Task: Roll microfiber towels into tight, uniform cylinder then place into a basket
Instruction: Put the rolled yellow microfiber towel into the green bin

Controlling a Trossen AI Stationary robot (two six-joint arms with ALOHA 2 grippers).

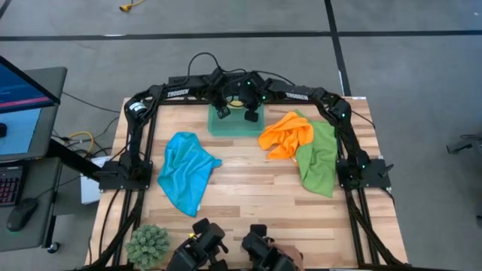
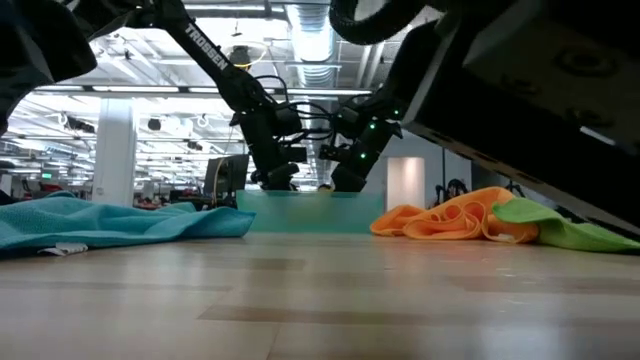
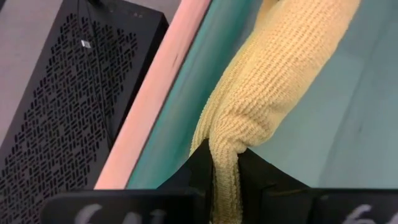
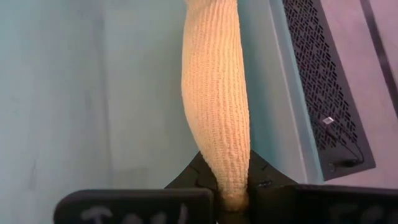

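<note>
Both fingers pinch yellow towel (image 3: 273, 81) roll ends, stretched lengthwise over basket (image 1: 226, 126).

Seen from above, the basket (image 1: 226, 124) stands at twelve o'clock, at the table's (image 1: 248, 199) far edge. Both grippers hang over it, the left gripper (image 1: 224, 111) toward eleven, the right gripper (image 1: 251, 114) toward one, each pinching one end of a rolled towel (image 3: 273, 81), probably just above the basket floor. One loose towel (image 1: 184, 172) lies at nine o'clock, two overlapping towels (image 1: 305, 147) at three, a small plant (image 1: 148, 245) at seven.

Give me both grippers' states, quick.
Left gripper: shut on the yellow towel, over the basket.
Right gripper: shut on the same towel's other end.
</note>
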